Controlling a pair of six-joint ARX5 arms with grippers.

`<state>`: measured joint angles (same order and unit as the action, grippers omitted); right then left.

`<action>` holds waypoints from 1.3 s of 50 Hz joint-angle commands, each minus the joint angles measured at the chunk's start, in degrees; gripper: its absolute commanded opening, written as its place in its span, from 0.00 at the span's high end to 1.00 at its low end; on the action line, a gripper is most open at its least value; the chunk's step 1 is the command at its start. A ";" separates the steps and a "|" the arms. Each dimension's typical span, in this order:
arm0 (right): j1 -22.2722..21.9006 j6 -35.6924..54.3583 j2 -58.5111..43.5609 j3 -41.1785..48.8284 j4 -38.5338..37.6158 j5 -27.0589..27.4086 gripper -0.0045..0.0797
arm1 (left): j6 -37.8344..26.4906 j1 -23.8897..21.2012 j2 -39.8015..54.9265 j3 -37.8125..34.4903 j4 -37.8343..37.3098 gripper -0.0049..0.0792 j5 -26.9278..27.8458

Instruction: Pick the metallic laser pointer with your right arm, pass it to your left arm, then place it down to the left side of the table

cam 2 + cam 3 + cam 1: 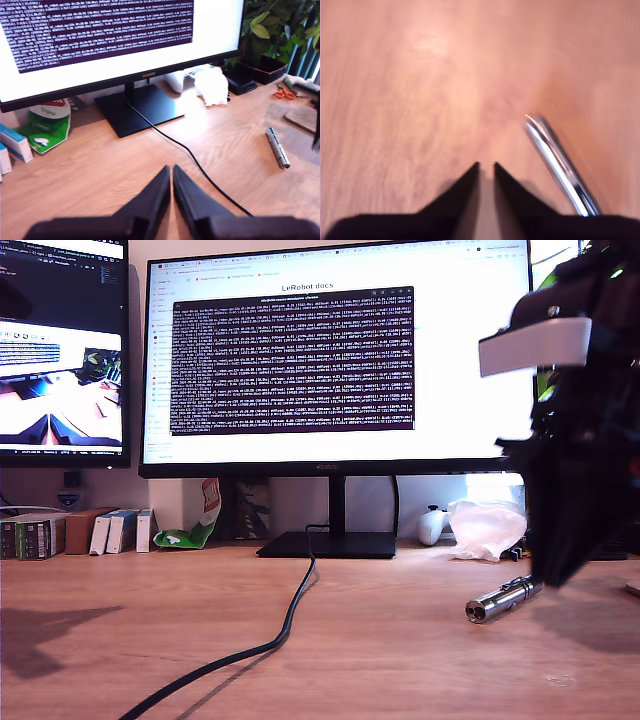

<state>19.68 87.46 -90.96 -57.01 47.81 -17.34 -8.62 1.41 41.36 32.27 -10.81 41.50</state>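
The pointer (pixel 503 598) lies flat on the table (pixel 150 640) at the exterior view's right, lens end toward the camera. My second gripper (pixel 486 165) hangs just beside it — tips nearly together, empty. My first gripper (pixel 171 169) — pressed together, empty — is well apart from it.

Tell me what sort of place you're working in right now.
Probably a home or office computer desk: a wood-grain table with two monitors, a potted plant and orange scissors beside them.
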 commanded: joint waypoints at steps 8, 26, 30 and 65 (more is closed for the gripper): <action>0.50 4.11 -3.19 -1.77 -0.20 0.15 0.52 | -0.37 -1.42 -0.20 0.02 -0.46 0.97 0.13; 0.44 3.80 -4.76 -6.34 -1.60 0.85 0.46 | -0.37 -2.71 -0.20 0.02 -1.14 0.97 0.13; 0.44 3.93 -5.66 -6.34 -1.42 0.94 0.46 | -0.37 -2.71 -0.20 0.02 -1.31 0.97 0.13; -0.24 4.13 -10.67 -6.36 -5.29 0.98 0.53 | -0.39 -2.71 -0.20 0.02 -1.22 0.97 0.09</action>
<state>19.90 91.39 -101.10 -64.01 42.52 -16.01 -8.60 -1.10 41.34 32.27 -12.45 41.47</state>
